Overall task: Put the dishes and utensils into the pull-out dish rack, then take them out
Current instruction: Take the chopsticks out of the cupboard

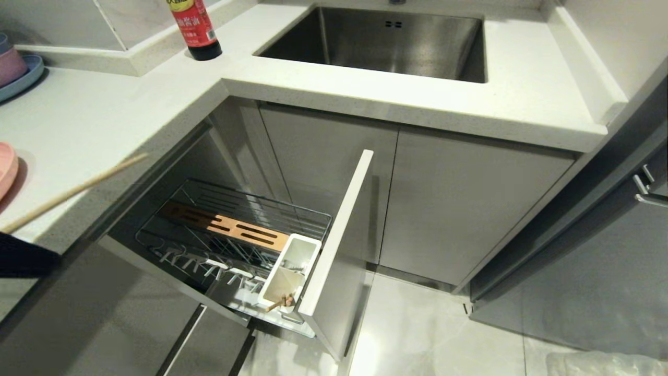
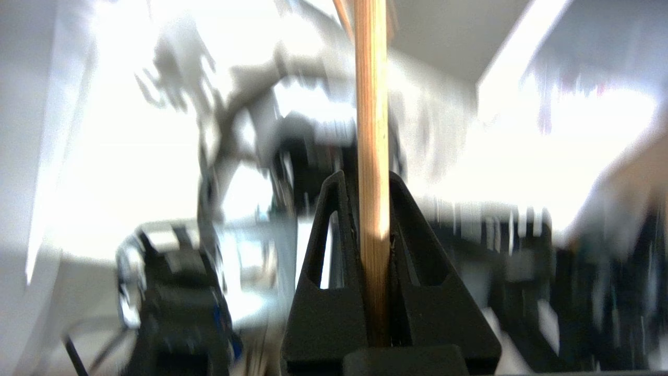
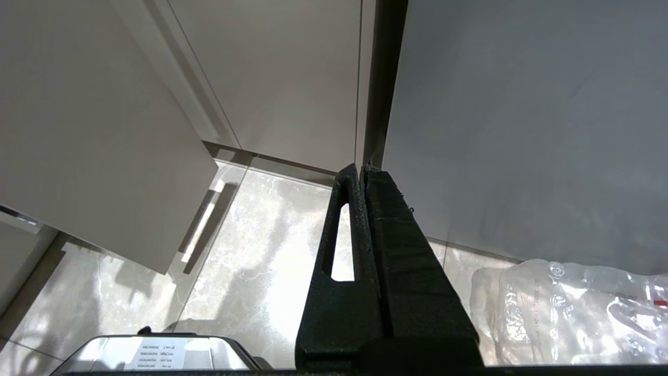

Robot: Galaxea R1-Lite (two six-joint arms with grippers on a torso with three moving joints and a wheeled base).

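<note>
The pull-out dish rack (image 1: 172,249) stands drawn out under the counter, with its slotted wooden board (image 1: 229,230) and white utensil caddy (image 1: 289,274). A short wooden end (image 1: 282,302) pokes from the caddy's near compartment. My left gripper (image 2: 365,180) is shut on a light wooden chopstick (image 2: 371,104). In the head view that chopstick (image 1: 78,190) slants over the counter at the left, above the rack, with my dark left arm (image 1: 23,258) at the frame's edge. The salmon-pink plate (image 1: 6,175) shows only its rim at far left. My right gripper (image 3: 360,168) hangs shut and empty over the floor.
A steel sink (image 1: 376,42) is set in the white counter, with a dark sauce bottle (image 1: 195,28) beside it. Stacked bowls on a blue plate (image 1: 15,68) sit far left. The rack's front panel (image 1: 339,235) juts out. A clear plastic bag (image 3: 574,308) lies on the floor.
</note>
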